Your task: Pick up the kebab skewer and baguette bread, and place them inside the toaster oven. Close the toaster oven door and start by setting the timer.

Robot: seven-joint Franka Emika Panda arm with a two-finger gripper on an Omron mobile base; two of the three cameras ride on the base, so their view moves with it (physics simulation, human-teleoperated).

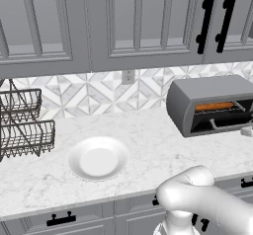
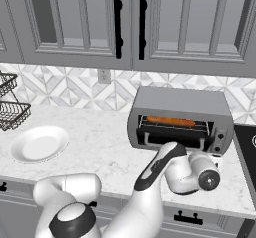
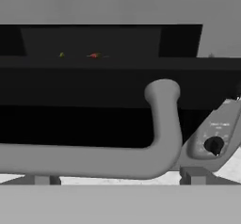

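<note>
On the white marbled stone surface (image 1: 148, 140), against the diamond-patterned tile wall, the boxy dark grey toaster oven with a rounded top (image 2: 180, 118) is standing with its mouth open. Inside its black cavity one slim, orange-brown, finger-shaped baguette bread (image 2: 170, 121) is lying lengthwise on the thin wire rack (image 2: 172, 127); from the left base view it is showing as an orange bar (image 1: 214, 106) across the upper part of the opening. In the hand view a small red speck and a smaller greenish one are glinting deep in the dark interior, too tiny to identify, so the kebab skewer's place cannot be told. The black glass toaster oven door with its grey frame (image 3: 94, 84) is hanging part-way down, and its smooth, rounded grey bar handle (image 3: 162, 119) is curving right in front of the hand camera. Two dark round knobs are sitting on the grey control panel at the oven's right.

One glossy, shallow, round white plate (image 1: 98, 158) is resting on the surface well to the left of the oven, holding nothing. Two dark wire baskets (image 1: 22, 123) are stacked at the far left.

The white arm is reaching low toward the oven's front, its hand hidden behind the wrist; I cannot tell whether the hand is open or closed.
</note>
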